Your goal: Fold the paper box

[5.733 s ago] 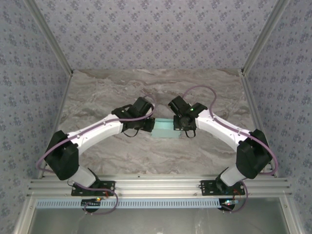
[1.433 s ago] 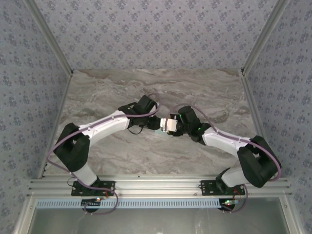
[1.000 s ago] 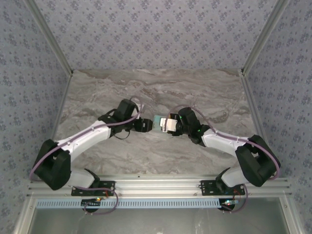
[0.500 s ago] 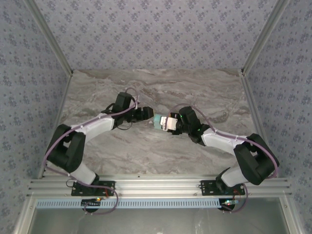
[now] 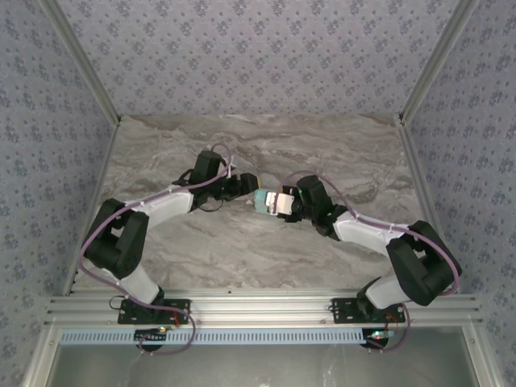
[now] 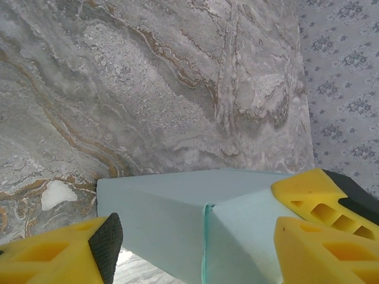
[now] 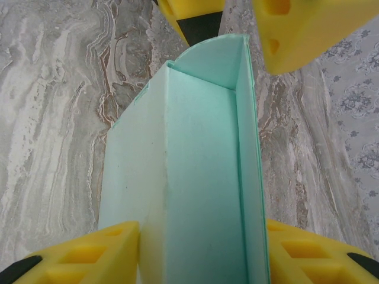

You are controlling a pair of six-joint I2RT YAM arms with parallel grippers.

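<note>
The paper box (image 5: 262, 198), light aqua card, hangs between my two grippers near the table's middle. My right gripper (image 5: 282, 202) is shut on it. In the right wrist view its yellow fingers (image 7: 89, 254) press both long sides of the box (image 7: 189, 177), my right gripper (image 7: 201, 251) at the near end. My left gripper (image 5: 246, 190) is open, and its fingers (image 7: 296, 29) straddle the box's far end with a small gap. In the left wrist view the box (image 6: 166, 213) shows a folded corner seam between the tips of my left gripper (image 6: 195, 242).
The grey marbled table (image 5: 266, 145) has patterned walls at the back and sides. A metal rail (image 5: 258, 310) with both arm bases runs along the near edge. One right-gripper finger (image 6: 320, 192) shows beside the box in the left wrist view.
My left gripper has moved slightly away from me, up to the box's end, its arm folding in. The right gripper has kept hold of the box and shifted sideways and slightly down.
</note>
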